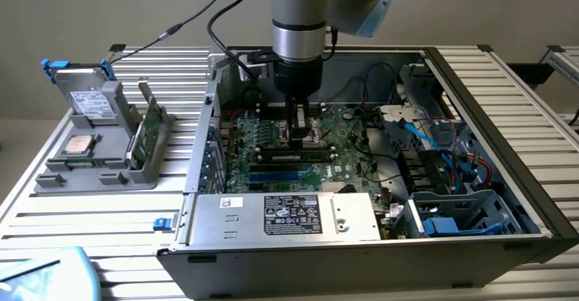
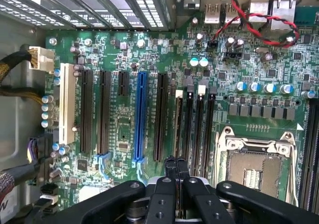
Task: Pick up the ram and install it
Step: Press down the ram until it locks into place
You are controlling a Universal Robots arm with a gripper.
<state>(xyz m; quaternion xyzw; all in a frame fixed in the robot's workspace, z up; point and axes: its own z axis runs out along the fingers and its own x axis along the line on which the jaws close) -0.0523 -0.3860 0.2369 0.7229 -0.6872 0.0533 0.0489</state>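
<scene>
Stick: the ram [image 1: 294, 156] is a long, thin board with dark chips and a pale label. It stands on edge in a black slot on the motherboard [image 1: 354, 138], inside the open computer case [image 1: 506, 236].
Weight: light, by the look of it. A small gripper would hardly feel the load.
Stiffness: rigid along its length but thin, so twisting or uneven pressure could crack it or bend the contacts. Treat it as fragile.
Surface: smooth flat faces with little to catch on, so it could slide in a loose pinch.
Where to hold: across the two flat faces near the middle of the top edge, clear of the bottom contacts. Any downward push belongs on that top edge.
Fingers: the gripper [image 1: 303, 131] hangs straight down into the case. Its fingertips [image 2: 171, 165] are pressed together with nothing between them.
Stick against fingers: in the exterior view the ram lies just below the closed tips — whether they touch its top edge cannot be told.
Other parts: another green stick [image 1: 152, 130] stands in a grey holder [image 1: 91, 173] well apart, on the exterior view's left.
</scene>
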